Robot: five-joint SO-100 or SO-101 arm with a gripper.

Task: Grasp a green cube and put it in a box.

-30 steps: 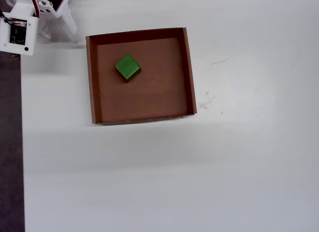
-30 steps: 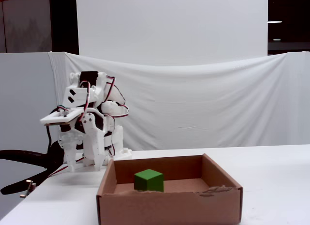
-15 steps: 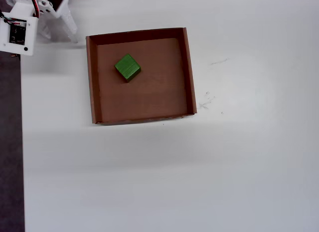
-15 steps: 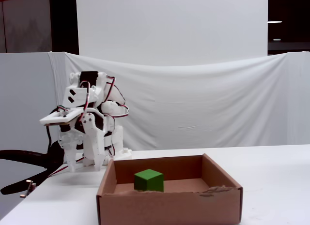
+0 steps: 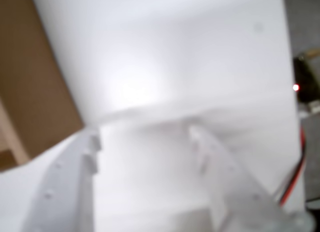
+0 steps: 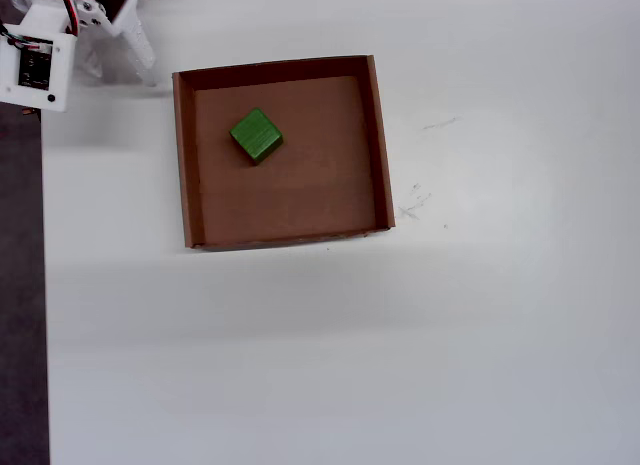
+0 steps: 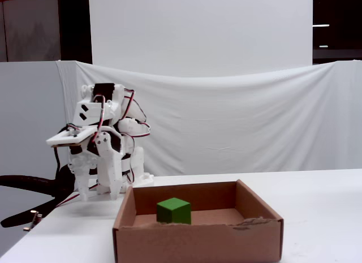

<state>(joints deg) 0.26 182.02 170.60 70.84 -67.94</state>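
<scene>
Gripper (image 5: 145, 142) sits empty with its jaws apart, parked outside the box (image 6: 380, 145). Green cube (image 6: 256, 135) is already inside the box, so only a stray swing could knock it.

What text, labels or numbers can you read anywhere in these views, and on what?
None can be read.
The box and green cube carry no print.
The circuit board on the arm shows only tiny marks, too small to read.
The wrist view is blurred; its open gripper shows no lettering.
</scene>
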